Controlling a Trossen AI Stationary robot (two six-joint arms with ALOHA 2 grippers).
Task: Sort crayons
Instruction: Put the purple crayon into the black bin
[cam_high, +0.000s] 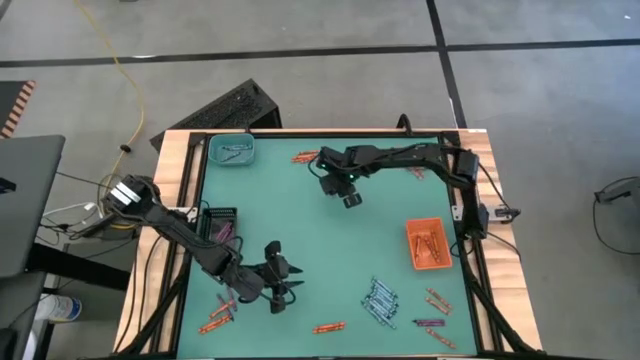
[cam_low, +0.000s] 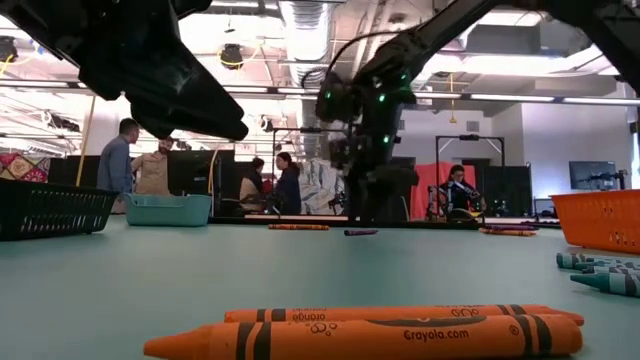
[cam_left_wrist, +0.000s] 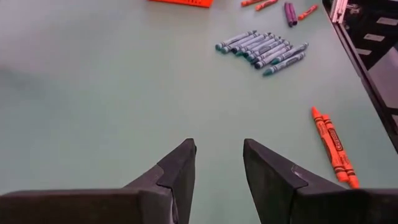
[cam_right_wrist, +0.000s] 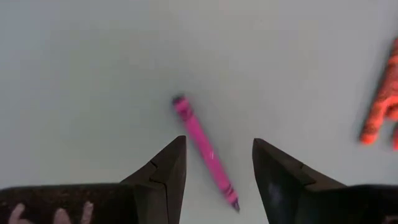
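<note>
Two grippers are over your green table (cam_high: 320, 250), and both are empty with fingers spread. Your left gripper (cam_high: 277, 290) hangs near the front edge, jaws apart over bare mat — nothing between them in its wrist view. Look past it and you see the pale blue-grey crayons (cam_left_wrist: 264, 48) bunched side by side, with a pair of orange crayons (cam_left_wrist: 333, 144) lying together closer in and off to one side. From above, that blue-grey bunch (cam_high: 381, 299) sits toward the front right, and more orange crayons (cam_high: 217, 322) lie at the front left corner.

Your right gripper (cam_high: 350, 196) is up toward the back of the table, jaws also released, and a single pink-purple crayon (cam_right_wrist: 205, 150) lies on the mat slanting between its fingers — not gripped, as far as the wrist view shows. An orange blur (cam_right_wrist: 380, 106) sits off at that picture's edge.

Around the surface: a teal tray (cam_high: 232, 150) at the back left corner, a black tray (cam_high: 220, 224) on the left side, an orange tray (cam_high: 428, 243) on the right with crayons in it.

Down at table height, two orange crayons (cam_low: 400, 335) fill the foreground. Beyond the table you've got a big open room with ceiling lights and several people (cam_low: 120, 155) standing or sitting in the background.
</note>
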